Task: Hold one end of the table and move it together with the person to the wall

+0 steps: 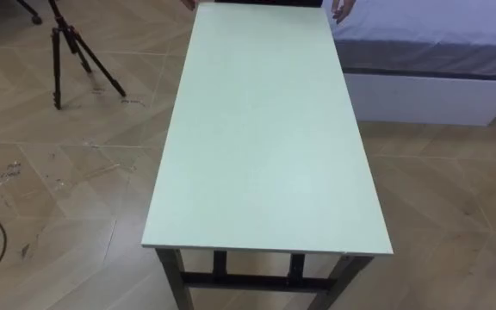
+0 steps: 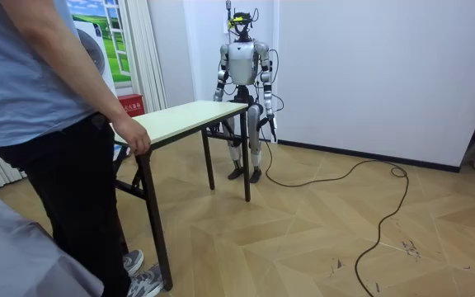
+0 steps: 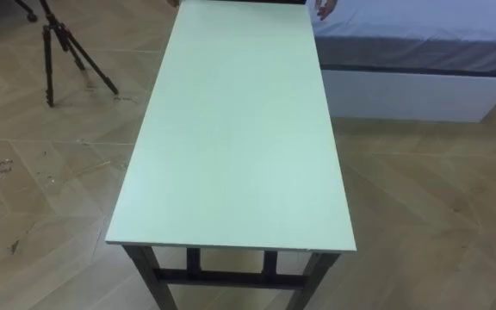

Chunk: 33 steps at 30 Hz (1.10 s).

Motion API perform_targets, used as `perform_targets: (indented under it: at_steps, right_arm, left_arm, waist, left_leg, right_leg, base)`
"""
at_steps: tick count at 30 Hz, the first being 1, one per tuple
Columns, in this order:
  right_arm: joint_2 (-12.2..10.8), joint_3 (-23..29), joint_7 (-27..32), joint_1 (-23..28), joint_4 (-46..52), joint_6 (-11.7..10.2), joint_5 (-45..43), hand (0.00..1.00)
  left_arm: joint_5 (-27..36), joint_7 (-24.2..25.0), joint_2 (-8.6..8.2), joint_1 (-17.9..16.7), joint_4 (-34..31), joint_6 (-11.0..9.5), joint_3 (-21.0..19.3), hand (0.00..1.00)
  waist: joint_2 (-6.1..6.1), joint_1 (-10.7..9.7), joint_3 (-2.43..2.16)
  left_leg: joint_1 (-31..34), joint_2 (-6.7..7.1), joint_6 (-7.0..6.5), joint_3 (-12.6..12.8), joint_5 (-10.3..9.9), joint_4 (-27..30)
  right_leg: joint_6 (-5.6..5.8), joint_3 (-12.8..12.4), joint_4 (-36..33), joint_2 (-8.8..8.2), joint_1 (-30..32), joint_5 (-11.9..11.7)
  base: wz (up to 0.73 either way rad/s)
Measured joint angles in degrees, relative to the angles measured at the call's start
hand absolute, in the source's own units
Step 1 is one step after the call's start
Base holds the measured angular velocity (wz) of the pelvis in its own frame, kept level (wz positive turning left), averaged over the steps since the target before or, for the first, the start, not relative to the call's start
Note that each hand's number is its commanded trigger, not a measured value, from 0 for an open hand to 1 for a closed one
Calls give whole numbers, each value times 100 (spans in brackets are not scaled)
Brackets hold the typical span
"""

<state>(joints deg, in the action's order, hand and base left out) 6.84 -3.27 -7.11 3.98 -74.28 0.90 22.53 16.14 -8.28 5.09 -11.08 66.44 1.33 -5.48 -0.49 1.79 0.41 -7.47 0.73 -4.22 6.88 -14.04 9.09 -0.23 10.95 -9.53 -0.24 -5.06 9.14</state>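
Table [image 1: 265, 129], pale green on top with dark legs, runs lengthwise away from the robot in the left eye view. Its near end sits just below the camera, and a person's hands [image 1: 343, 10] show at its 2 far corners. A tripod [image 1: 69, 47] stands on the wooden floor [image 1: 58, 198] to the table's left, and a bed [image 1: 437, 43] lies near its far right corner. In the room view the table stands on the floor between the 2 carriers. The person [image 2: 48, 124], at the room view's left, rests a hand on the near corner, while the robot stands upright at the far end, facing along the top. Its right hand [image 2: 219, 96] and left hand [image 2: 270, 124] hang low near that end, neither grasping the edge. The left is released, but the right is too small to read, so I cannot tell whether it is released or clenched. The right eye view gives the same layout, with the tabletop bare. My judgement is that the lift is not yet under way. The next move calls for both robot hands taking the near edge, level with the person's hold, before any walking.
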Motion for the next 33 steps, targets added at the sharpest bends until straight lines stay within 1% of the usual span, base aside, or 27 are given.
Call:
perform_targets:
  at_steps: [6, 8, 11, 13, 14, 15, 16, 20, 22, 23, 25, 28, 30, 32, 33]
  right_arm:
    - [-1, -55, 4, 0, -8, 5, 28, 0]
    - [-1, -54, -11, -2, -35, 0, 91, 0]
    - [0, -55, -60, -1, -66, 1, 190, 0]
    - [7, -55, -168, 10, -72, 3, 356, 0]
    - [12, -60, -191, 12, -74, 7, 426, 0]
    - [16, -53, -233, 12, -72, 18, 442, 0]
    - [20, -46, -270, 11, -64, 23, 434, 0]
    - [15, -42, -536, 8, -64, 22, 423, 0]
    - [18, -32, -725, -10, -60, 23, 475, 0]
    - [18, -21, -776, -10, -58, 24, 491, 0]
    - [19, -1, -965, -15, -17, 34, 702, 0]
    - [54, 4, -1076, -5, 105, 45, 830, 0]
    - [69, 2, -1167, 4, 191, 42, 876, 0]
    - [84, -24, -1220, 52, 329, 46, 981, 0]
    - [108, -59, -1276, 85, 478, 54, 1132, 0]
  left_arm:
    - [1, -26, 2, 4, -1, 1, 11, 0]
    - [8, 1, 2, 27, -1, 0, 15, 0]
    - [167, 26, 4, 22, -2, 3, 39, 0]
    - [573, 64, 43, 27, -1, 3, 246, 0]
    - [728, 91, 51, 28, 0, 3, 265, 0]
    - [1068, 172, 58, 16, 5, 4, 311, 0]
    - [1279, 269, 55, 9, 17, 4, 334, 0]
    - [1608, 550, 63, 12, 52, 2, 332, 0]
    - [2141, 814, 76, 12, 51, 2, 356, 0]
    - [2259, 887, 76, 13, 51, 2, 357, 0]
    - [2691, 1104, 78, 20, 46, 3, 418, 0]
    - [3049, 1311, 85, 56, 35, 6, 513, 0]
    - [3176, 1421, 89, 61, 18, 6, 526, 0]
    - [3479, 1536, 114, 41, -100, 7, 742, 0]
    - [3634, 1629, 134, 8, -256, 8, 911, 0]
  waist:
    - [-9, -2, 5]
    - [8, -2, -2]
    - [1, -2, 4]
    - [21, -19, -8]
    - [24, -17, -9]
    - [35, -14, -11]
    - [43, -13, -11]
    - [41, -8, -7]
    - [49, -8, 2]
    - [52, -8, 4]
    - [56, -11, 5]
    - [75, -20, 9]
    - [82, -21, 12]
    - [89, -22, 5]
    - [64, -20, -9]
  left_leg:
    - [2, 0, 0, -4, 0, 2]
    - [10, 0, 0, -12, -2, -41]
    - [15, -2, 1, -11, -2, -48]
    - [48, 2, 1, -49, -2, -46]
    - [57, 2, 1, -54, -2, -47]
    - [56, 1, 1, -54, -2, -33]
    - [50, 1, 1, -58, -1, -19]
    - [77, 2, 1, -67, -1, 12]
    - [87, 6, 1, -86, -1, 10]
    - [88, 6, 1, -90, -1, 10]
    - [95, 6, 1, -97, -2, 0]
    - [100, 5, 3, -101, -3, -39]
    - [106, 3, 4, -92, -3, -37]
    - [154, 3, 4, -89, -3, -31]
    - [214, 4, 3, -82, -3, -5]
  right_leg:
    - [0, 3, 2, 1, 0, 0]
    - [0, 13, 9, 1, -2, 0]
    - [0, 15, 18, 4, 7, 0]
    - [2, 16, 73, 9, 7, -5]
    - [3, 14, 75, 10, 11, -6]
    - [3, 22, 77, 9, 14, -5]
    - [3, 26, 81, -2, 12, -5]
    - [4, 40, 93, -33, 13, -5]
    - [4, 34, 92, -38, 15, -5]
    - [4, 34, 92, -38, 13, -5]
    - [5, 36, 91, -34, 17, -4]
    - [5, 35, 87, -30, 22, -4]
    - [5, 33, 85, -29, 34, -4]
    - [4, 35, 78, -32, 78, -5]
    - [4, 36, 62, -39, 139, -6]
  base:
    - [0]
    - [0]
    - [0]
    - [5]
    - [5]
    - [0]
    - [0]
    - [1]
    - [5]
    - [4]
    - [0]
    - [0]
    - [0]
    - [0]
    - [0]
